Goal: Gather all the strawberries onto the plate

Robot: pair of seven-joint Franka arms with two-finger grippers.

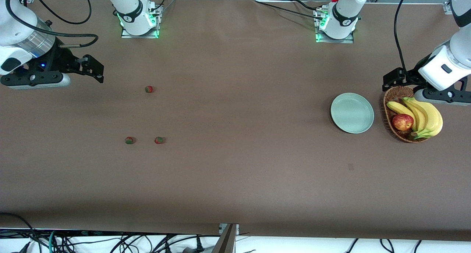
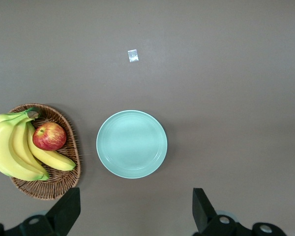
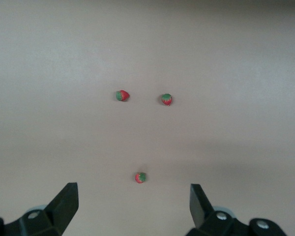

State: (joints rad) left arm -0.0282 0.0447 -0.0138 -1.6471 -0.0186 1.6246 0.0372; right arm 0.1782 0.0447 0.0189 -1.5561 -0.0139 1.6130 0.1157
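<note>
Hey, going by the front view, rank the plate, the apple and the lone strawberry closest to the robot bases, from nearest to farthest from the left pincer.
1. The apple: in the basket, right under the open left pincer.
2. The plate: beside the basket, toward the right arm's end.
3. The strawberry: at the right arm's end of the table, by far the farthest.

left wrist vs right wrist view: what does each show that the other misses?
Only the left wrist view: the empty plate, the wicker basket with bananas and an apple, a small pale scrap on the table, and the left gripper. Only the right wrist view: three strawberries lying apart, and the right gripper. Shared: the brown table, and open jaws holding nothing.
</note>
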